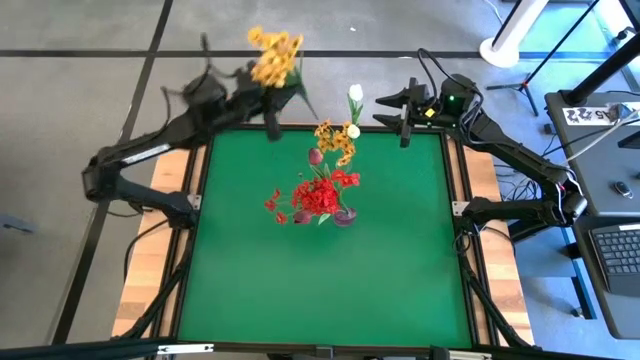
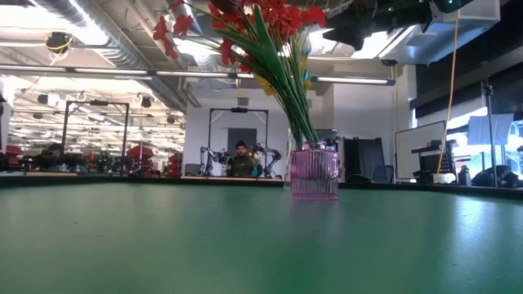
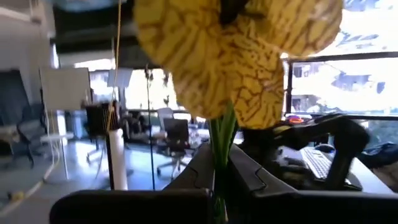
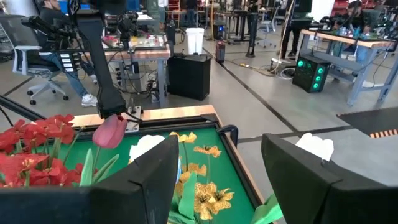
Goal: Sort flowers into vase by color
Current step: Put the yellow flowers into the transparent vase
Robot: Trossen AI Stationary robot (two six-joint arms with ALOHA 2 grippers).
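A purple ribbed glass vase (image 1: 343, 215) (image 2: 314, 173) stands near the table's middle. It holds red blossom clusters (image 1: 318, 195), a dark red tulip bud (image 1: 315, 157) (image 4: 110, 132), yellow-orange blossoms (image 1: 335, 140) and white tulip buds (image 1: 353, 131). My left gripper (image 1: 265, 95) (image 3: 222, 177) is raised at the table's far edge, shut on a separate yellow-orange flower stem (image 1: 275, 55). My right gripper (image 1: 398, 112) (image 4: 214, 180) hangs open at the far right corner, apart from the bouquet. My left gripper pinches the green stem (image 3: 221, 146) of the yellow-orange flower between its two fingers (image 3: 249, 174), just below the blossoms (image 3: 236, 56). The flower is lifted clear of the table. The blossoms stand past the fingers; the stem's lower part sticks out below the gripper.
The green mat (image 1: 320, 290) lies bare on its near half. A wooden frame (image 1: 150, 260) and dark rails border the table. A desk with a keyboard (image 1: 620, 250) stands to the right. People sit in the room beyond (image 2: 239, 161).
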